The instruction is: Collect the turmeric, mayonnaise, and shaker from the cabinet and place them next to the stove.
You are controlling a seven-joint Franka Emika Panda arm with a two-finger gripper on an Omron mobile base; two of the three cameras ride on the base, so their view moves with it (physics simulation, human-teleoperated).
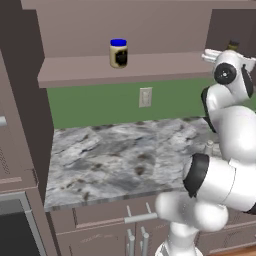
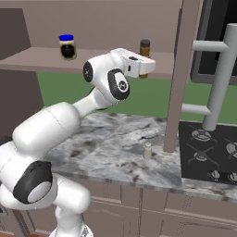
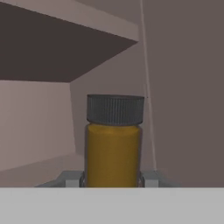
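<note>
Between the fingers (image 3: 112,180), turmeric (image 3: 113,148), amber bottle, ribbed dark cap

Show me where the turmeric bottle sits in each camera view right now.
Left base view: turmeric, just its dark cap above the arm, upper right.
Right base view: turmeric on the cabinet shelf, behind the hand.
Hand view: turmeric, centre, between the fingers.
Shared landmark: the cabinet shelf.
</note>
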